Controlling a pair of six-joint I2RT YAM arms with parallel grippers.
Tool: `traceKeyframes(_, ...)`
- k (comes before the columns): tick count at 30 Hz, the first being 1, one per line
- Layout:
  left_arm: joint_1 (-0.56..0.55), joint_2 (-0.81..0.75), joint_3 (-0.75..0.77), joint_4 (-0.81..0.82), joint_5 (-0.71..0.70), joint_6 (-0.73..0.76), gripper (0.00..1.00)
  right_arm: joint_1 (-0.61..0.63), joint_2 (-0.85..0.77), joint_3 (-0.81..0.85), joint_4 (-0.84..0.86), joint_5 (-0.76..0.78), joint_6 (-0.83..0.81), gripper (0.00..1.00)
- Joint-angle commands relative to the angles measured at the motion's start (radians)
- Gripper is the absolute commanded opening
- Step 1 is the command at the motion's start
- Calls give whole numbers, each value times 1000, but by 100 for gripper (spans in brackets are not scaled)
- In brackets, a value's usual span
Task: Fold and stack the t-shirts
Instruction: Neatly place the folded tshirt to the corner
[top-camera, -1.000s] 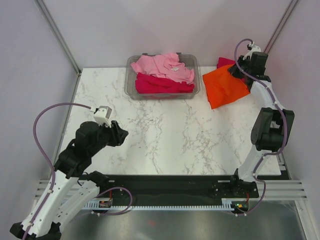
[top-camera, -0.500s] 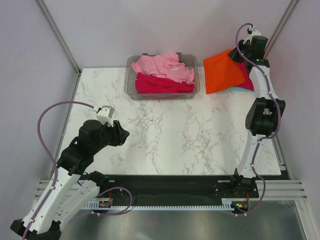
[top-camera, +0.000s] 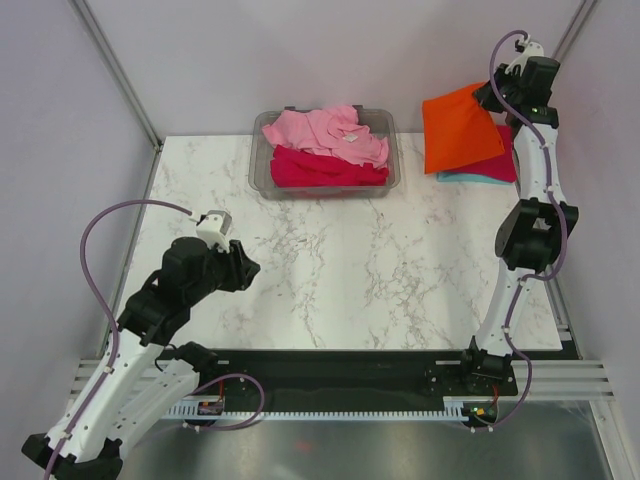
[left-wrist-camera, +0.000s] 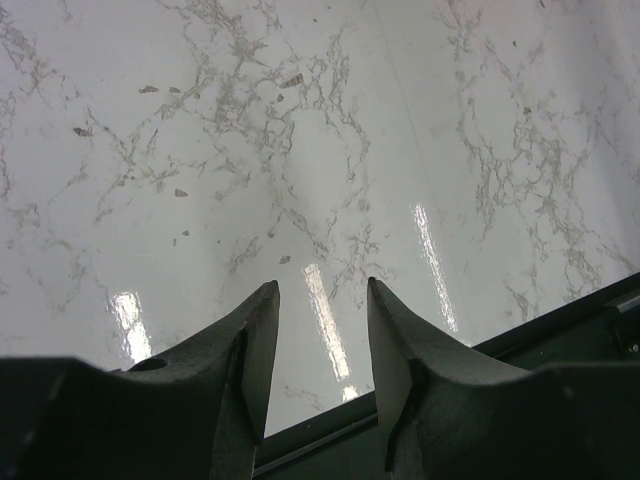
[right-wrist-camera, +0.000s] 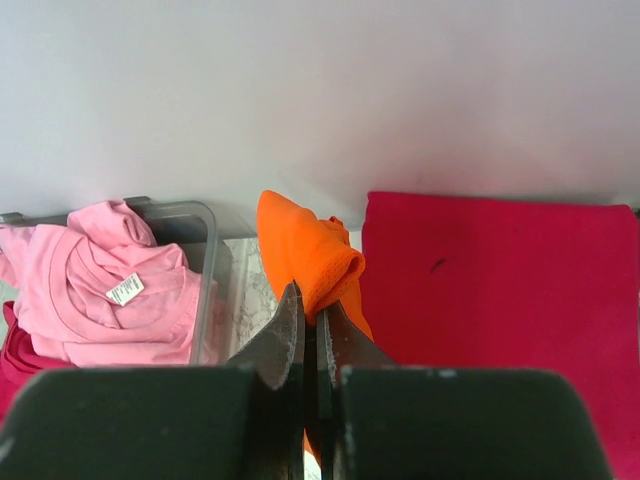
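Top external view: the orange t-shirt hangs in the air at the far right corner, pinched tight in the right claw. Below it lie a folded crimson t-shirt and a teal t-shirt. A pink t-shirt sits in the grey bin. The left claw is open over the table.

Lab test cell: plain walls, aluminium frame, marble-look table.

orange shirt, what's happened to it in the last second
The right gripper, shut on the orange t-shirt, raised it and carried it toward the far right corner, above the folded crimson shirt. The left arm barely shifted; the bin stayed put.
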Motion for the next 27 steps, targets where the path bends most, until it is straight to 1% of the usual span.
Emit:
traceKeyframes(1,3,0,-2,39,11,-3,48,-13,-2,46,9,-27,-14,0)
traceKeyframes(5,3,3,-2,39,9,-3,48,-41,13,71,10,-32,-17,0)
traceKeyframes(7,3,5,-2,39,9,-3,48,-55,45,115,10,-49,-13,0)
traceKeyframes(10,3,3,-2,39,8,-3,48,-86,110,169,25,-82,16,0)
traceKeyframes(13,3,10,-3,39,6,-4,48,-101,172,169,90,-101,42,0)
traceKeyframes(14,3,13,-2,39,5,-3,48,-109,218,181,94,-102,44,0)
traceKeyframes(17,3,11,-3,38,-1,-4,48,-124,283,229,117,-96,50,0)
traceKeyframes(21,3,13,-3,38,-6,-6,48,-159,381,229,211,-55,91,0)
traceKeyframes(24,3,7,-5,38,-6,-7,48,-184,438,241,298,9,105,1)
traceKeyframes(25,2,7,-5,38,-6,-6,48,-196,449,243,318,25,110,2)
traceKeyframes(26,3,8,-6,38,-6,-6,48,-198,468,241,335,73,110,2)
traceKeyframes(27,2,10,-6,38,-7,-6,48,-199,478,234,379,91,110,4)
